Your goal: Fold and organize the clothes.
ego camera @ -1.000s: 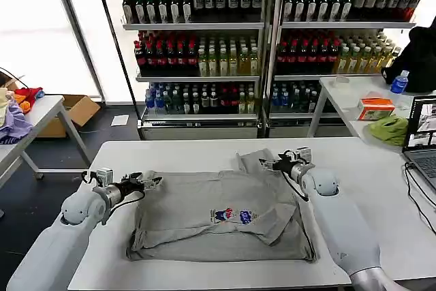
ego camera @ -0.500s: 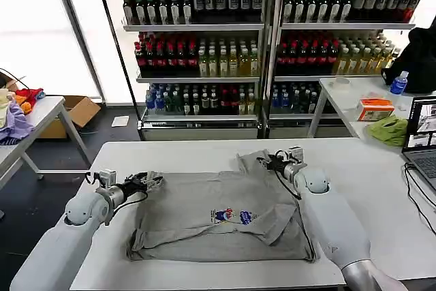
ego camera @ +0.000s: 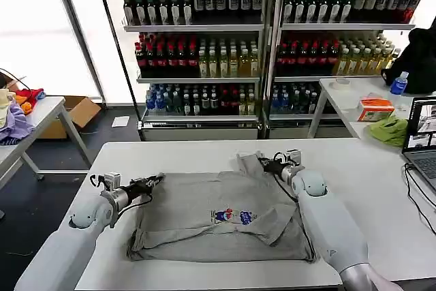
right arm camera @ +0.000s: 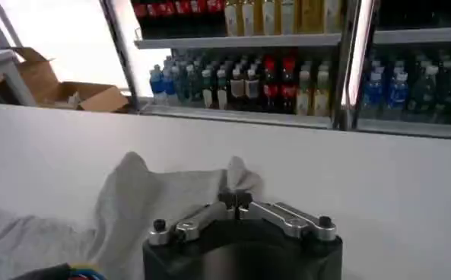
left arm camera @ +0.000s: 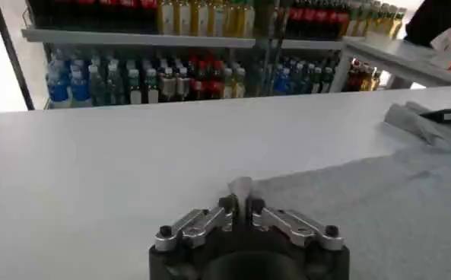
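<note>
On the white table point(ego camera: 204, 151) lies the grey shirt point(ego camera: 218, 212); left end effector point(ego camera: 155, 180) pinches its far-left corner, right end effector point(ego camera: 261, 162) clamps the far-right sleeve.

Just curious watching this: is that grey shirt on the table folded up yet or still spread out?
Partly folded. The grey shirt lies mostly flat, with its right side lapped over the body and rumpled. Left gripper and right gripper pinch its far corners.

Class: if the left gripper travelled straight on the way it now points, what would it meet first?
Probably nothing but bare table: the left gripper, pinching the shirt corner, points over white tabletop toward the far edge.
</note>
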Robot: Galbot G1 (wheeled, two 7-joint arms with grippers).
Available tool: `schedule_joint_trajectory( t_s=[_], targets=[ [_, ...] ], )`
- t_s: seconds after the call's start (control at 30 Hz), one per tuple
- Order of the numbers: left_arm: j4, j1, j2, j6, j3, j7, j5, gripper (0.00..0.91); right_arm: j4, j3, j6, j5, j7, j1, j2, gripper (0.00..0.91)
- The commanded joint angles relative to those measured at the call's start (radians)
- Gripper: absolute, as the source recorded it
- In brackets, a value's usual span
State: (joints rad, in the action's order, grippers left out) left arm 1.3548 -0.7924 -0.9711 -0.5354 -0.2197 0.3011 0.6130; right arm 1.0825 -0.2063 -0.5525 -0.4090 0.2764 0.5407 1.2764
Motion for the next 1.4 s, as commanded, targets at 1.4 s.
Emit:
schedule_joint_trajectory(
  t_s=[1.4],
  targets=[
    [0.543,-0.440,0.109,0.092,-0.300,-0.142,0.113,0.010,0.868,-0.353,-0.025,-0.427,-0.200,0.672,-0.232,0.000]
  ],
)
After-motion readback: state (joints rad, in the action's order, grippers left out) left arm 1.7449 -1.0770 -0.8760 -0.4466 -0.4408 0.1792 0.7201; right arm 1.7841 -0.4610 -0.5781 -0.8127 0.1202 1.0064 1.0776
